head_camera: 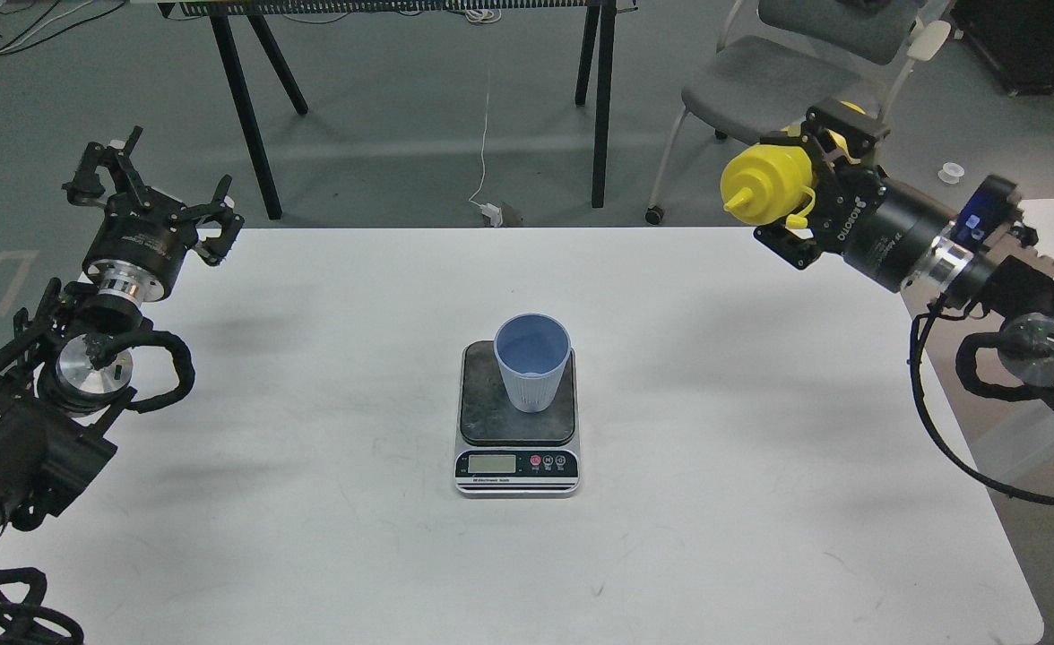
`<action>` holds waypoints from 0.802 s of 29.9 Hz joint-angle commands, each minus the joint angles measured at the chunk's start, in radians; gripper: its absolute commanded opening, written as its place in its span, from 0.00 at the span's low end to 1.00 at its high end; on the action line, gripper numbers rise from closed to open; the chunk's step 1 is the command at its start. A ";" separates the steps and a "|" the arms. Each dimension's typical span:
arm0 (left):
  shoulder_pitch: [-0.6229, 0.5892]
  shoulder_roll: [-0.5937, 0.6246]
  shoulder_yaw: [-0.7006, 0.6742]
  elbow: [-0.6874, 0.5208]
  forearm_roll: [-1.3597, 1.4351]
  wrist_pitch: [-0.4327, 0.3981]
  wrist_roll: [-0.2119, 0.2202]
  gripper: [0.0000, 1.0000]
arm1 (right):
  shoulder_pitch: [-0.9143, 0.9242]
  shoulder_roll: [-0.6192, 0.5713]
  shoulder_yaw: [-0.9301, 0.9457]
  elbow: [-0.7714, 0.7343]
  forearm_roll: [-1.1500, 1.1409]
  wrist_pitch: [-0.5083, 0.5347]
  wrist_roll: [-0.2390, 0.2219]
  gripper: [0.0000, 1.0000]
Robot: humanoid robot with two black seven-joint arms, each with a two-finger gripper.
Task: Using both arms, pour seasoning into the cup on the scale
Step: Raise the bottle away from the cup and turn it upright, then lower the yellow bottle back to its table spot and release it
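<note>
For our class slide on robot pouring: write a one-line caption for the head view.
Right gripper holds the yellow squeeze bottle tilted, away from the blue cup on the kitchen scale; left gripper open, empty.

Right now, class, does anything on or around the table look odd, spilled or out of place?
Nothing is spilled. The cup stands upright on the scale, slightly off-centre toward the platform's back right. The scale's dark platform looks smudged. The seasoning bottle is held sideways in the right pincer, away from the cup.

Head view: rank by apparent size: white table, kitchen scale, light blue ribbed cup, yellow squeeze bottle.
1. White table
2. Dark-platform kitchen scale
3. Light blue ribbed cup and yellow squeeze bottle: alike; the gripper hides part of the bottle, so unranked.
</note>
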State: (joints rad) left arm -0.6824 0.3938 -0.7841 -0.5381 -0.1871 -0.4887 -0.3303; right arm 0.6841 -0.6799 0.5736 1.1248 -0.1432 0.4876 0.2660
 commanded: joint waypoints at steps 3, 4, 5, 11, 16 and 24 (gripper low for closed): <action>0.000 0.002 -0.001 -0.002 0.000 0.000 0.000 0.99 | -0.196 0.051 0.093 -0.003 0.218 0.001 0.006 0.43; 0.000 0.002 -0.001 -0.002 0.000 0.000 0.000 0.99 | -0.228 0.066 0.120 -0.003 0.247 0.001 0.007 0.43; 0.000 0.002 -0.001 -0.002 0.000 0.000 0.000 0.99 | -0.271 0.081 0.152 -0.005 0.279 0.001 0.012 0.44; 0.000 0.002 0.003 -0.002 0.000 0.000 -0.001 0.99 | -0.423 0.225 0.247 -0.065 0.359 0.001 0.009 0.43; 0.003 0.005 0.008 -0.002 0.002 0.000 0.000 0.99 | -0.462 0.289 0.253 -0.108 0.415 0.001 0.002 0.44; 0.004 0.011 0.008 -0.002 0.002 0.000 0.000 0.99 | -0.472 0.339 0.256 -0.106 0.419 0.001 0.001 0.45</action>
State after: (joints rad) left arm -0.6782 0.4031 -0.7761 -0.5400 -0.1856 -0.4887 -0.3299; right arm 0.2122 -0.3475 0.8275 1.0171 0.2752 0.4886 0.2671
